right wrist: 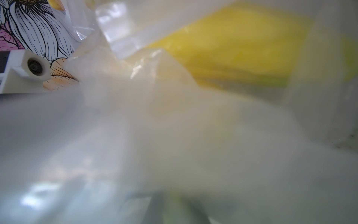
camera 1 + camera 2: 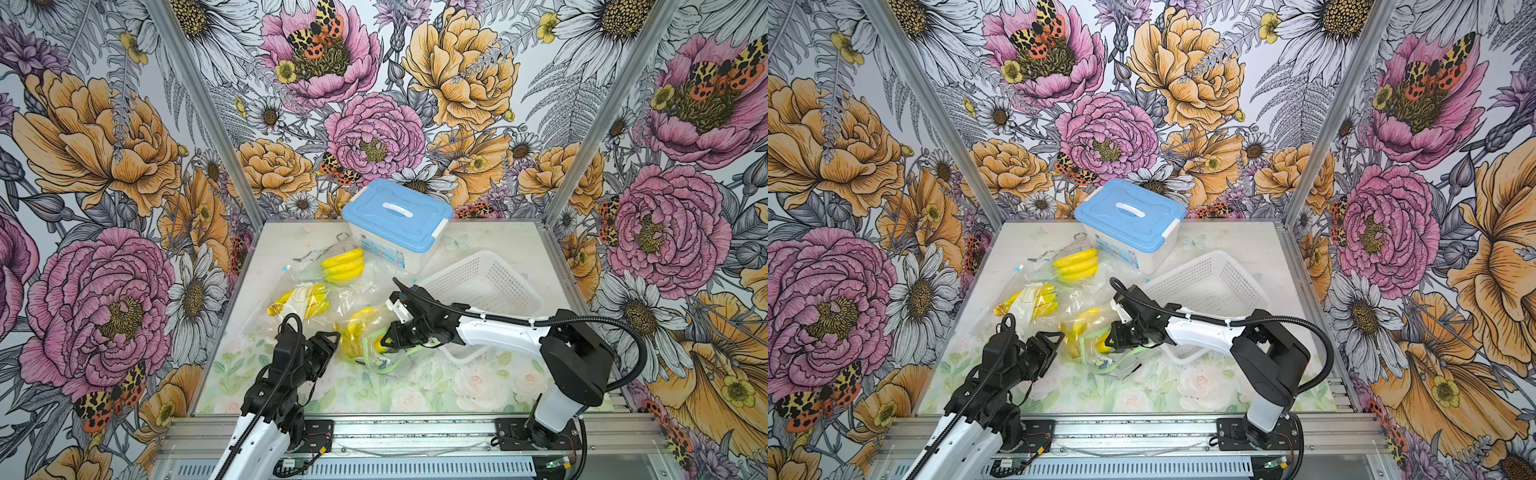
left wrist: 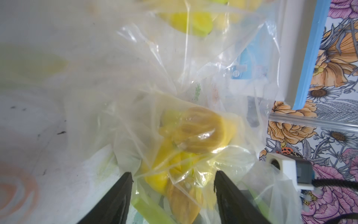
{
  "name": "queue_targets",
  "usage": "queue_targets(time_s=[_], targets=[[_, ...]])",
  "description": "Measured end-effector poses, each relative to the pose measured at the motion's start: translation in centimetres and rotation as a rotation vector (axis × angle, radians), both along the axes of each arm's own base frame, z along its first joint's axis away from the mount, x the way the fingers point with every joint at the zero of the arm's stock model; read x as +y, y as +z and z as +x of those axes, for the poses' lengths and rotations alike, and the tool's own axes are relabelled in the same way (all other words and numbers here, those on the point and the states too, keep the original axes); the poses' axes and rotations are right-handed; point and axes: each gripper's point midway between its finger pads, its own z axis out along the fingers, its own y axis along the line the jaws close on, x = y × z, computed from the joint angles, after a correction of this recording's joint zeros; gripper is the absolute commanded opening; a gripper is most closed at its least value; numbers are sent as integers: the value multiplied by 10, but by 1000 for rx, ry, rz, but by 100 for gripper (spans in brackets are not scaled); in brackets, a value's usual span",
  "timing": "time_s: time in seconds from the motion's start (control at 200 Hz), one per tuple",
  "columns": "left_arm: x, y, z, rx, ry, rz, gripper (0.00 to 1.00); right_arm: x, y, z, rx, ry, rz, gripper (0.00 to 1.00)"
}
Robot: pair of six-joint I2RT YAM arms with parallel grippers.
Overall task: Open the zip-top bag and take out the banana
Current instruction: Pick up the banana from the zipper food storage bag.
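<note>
Floral wallpaper closes three sides around your bench. In both top views the zip-top bag lies crumpled near the bench's middle, between the two arms, with the banana inside it. Your left tool sits just beside the bag. Your right tool is at the bag's green-lipped mouth on the opposite side, and it is nearly closed, gripping the bag's edge.

A second bagged bunch, a third bagged bunch, a blue-lidded box and a white basket lie farther back.

From the left wrist, the left tool's fingers stand wide apart, open, with the bag and banana between them.

From the right wrist, blurred plastic covers nearly everything. The yellow banana shows behind it, and the right tool's jaws show only faintly.
</note>
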Motion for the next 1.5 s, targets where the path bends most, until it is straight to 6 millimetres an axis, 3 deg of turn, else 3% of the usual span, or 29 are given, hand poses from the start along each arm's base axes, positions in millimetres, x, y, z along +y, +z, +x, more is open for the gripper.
queue_targets(time_s=[0.18,0.49,0.8,0.986,1.096,1.161,1.291,1.376,1.501], targets=[[13,5,7,2,38,-4,70,-11,7,-2,9,-10,-13,8],[0,1,16,20,-35,-31,69,-17,5,-8,34,-2,-41,8],[-10,12,23,-45,-86,-41,66,-4,31,-4,71,20,-6,5],[-13,7,25,-36,-97,-41,69,-5,34,-7,119,20,-4,4],[-15,6,26,-36,-105,-40,62,-5,34,-7,150,15,1,4],[-17,7,27,-41,-112,-39,48,-5,35,-8,166,14,3,4],[-18,8,29,-52,-122,-34,32,0,38,-8,192,22,8,3],[-18,7,29,-53,-125,-26,26,0,39,-8,200,25,-2,3],[-18,4,29,-48,-141,-9,25,-4,43,-8,192,39,-33,3]])
